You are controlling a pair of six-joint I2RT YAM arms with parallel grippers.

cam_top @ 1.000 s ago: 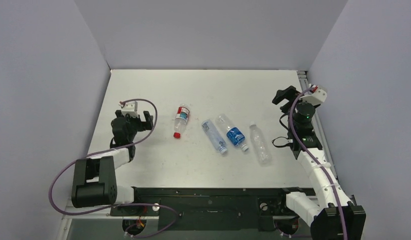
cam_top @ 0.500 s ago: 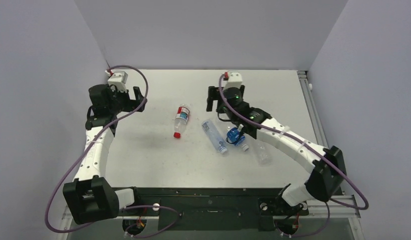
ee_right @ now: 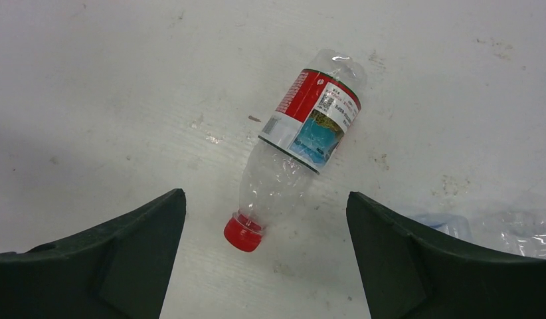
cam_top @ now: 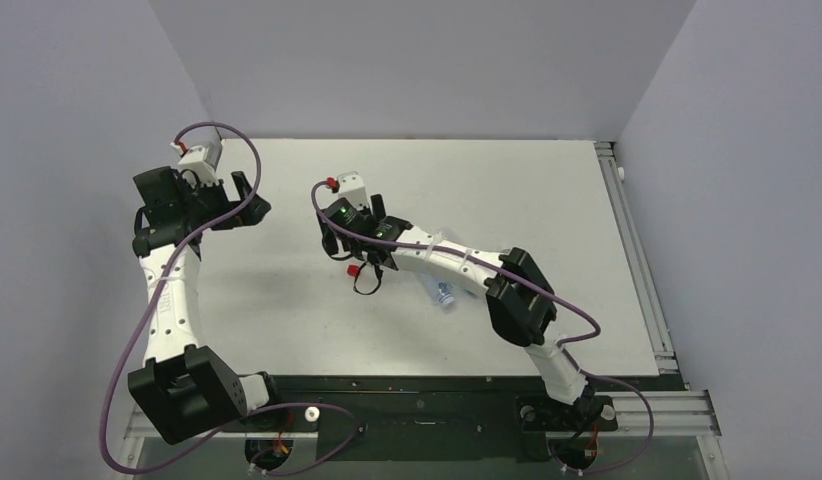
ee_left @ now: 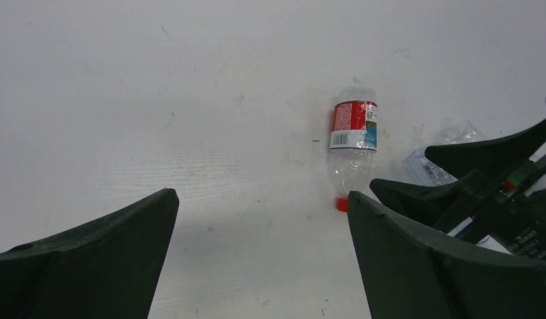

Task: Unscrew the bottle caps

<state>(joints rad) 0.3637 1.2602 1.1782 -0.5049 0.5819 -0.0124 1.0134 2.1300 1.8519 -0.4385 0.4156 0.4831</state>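
Observation:
A clear bottle with a red label (ee_right: pixel 313 119) lies on the white table, and its red cap (ee_right: pixel 244 234) is still screwed on. My right gripper (ee_right: pixel 264 199) is open and hovers above it, with the cap below the gap between the jaws and touching neither. In the top view the right gripper (cam_top: pixel 372 250) covers most of this bottle, and only the red cap (cam_top: pixel 354 269) shows. My left gripper (cam_top: pixel 249 198) is open and empty at the table's far left. In its wrist view the left gripper (ee_left: pixel 262 196) faces the bottle (ee_left: pixel 352 133) and its red cap (ee_left: pixel 341 204) from a distance.
The right arm (cam_top: pixel 457 262) lies over the other bottles. Only the capped end of a pale-blue-label bottle (cam_top: pixel 445 297) shows beneath it. Crumpled clear bottles (ee_right: pixel 503 229) lie to the right of the red-label one. Grey walls enclose the table on three sides.
The right arm swung from the table's right side leftward across the bottles to above the red-label bottle. The left arm raised its gripper and stayed near the same spot at the left.

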